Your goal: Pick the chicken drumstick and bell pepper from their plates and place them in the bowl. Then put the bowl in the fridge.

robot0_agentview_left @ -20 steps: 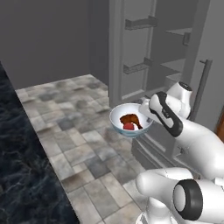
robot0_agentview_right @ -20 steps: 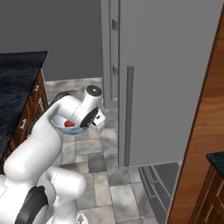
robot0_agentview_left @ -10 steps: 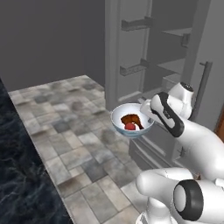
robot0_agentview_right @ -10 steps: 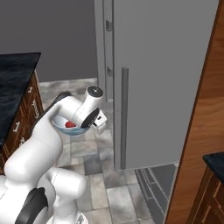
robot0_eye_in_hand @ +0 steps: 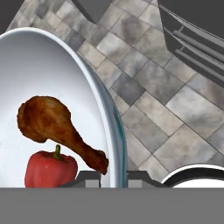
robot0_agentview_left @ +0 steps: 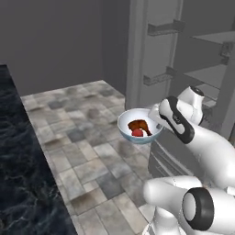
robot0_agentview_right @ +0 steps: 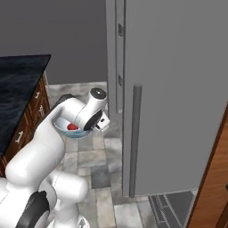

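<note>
The hand [robot0_eye_in_hand: 113, 175] is clamped on the rim of the bowl [robot0_agentview_left: 139, 127], held level above the tiled floor [robot0_agentview_left: 78, 137] before the open fridge [robot0_agentview_left: 193, 59]. Inside, the chicken drumstick [robot0_eye_in_hand: 59, 131] lies flat (thin end toward the fingers) touching the bell pepper [robot0_eye_in_hand: 50, 168].

The scene is lit evenly and rather dimly, with no light source to be made out. Soft shading is seen inside the fridge [robot0_agentview_left: 197, 55]. A faint sheen is shown on the drumstick [robot0_eye_in_hand: 57, 127]. Textures are rendered coarsely; the floor [robot0_agentview_left: 78, 137] is slightly blurred.
</note>
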Controlling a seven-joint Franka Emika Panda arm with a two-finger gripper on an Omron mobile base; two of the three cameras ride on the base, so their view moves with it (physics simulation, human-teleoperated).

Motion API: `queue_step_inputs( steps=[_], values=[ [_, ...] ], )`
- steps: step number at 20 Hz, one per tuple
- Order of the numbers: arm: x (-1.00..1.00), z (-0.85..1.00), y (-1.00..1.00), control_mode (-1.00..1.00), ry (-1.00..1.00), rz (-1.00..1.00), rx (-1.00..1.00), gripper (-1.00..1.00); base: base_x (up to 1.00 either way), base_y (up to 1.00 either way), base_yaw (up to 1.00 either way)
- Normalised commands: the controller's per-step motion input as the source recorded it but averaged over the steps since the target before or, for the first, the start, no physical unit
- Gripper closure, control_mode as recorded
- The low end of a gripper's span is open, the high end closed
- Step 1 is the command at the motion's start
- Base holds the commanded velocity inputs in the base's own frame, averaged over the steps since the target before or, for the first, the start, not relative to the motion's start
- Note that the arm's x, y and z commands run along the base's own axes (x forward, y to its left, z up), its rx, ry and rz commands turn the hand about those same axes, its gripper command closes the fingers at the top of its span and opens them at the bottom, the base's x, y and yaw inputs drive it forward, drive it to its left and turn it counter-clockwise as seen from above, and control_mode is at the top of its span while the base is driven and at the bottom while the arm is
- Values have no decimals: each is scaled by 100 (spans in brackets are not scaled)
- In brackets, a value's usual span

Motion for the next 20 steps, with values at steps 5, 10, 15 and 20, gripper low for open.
queue_step_inputs(
  steps=[5, 10, 15, 20],
  values=[
    [0, 0, 0, 100, 0, 0, 0, 100, 57, 0, -3],
    [0, 0, 0, 100, 0, 0, 0, 100, 60, -8, -21],
    [0, 0, 0, 100, 0, 0, 0, 100, 44, -21, -39],
    [0, 0, 0, 100, 0, 0, 0, 100, 14, -13, -48]
  ],
)
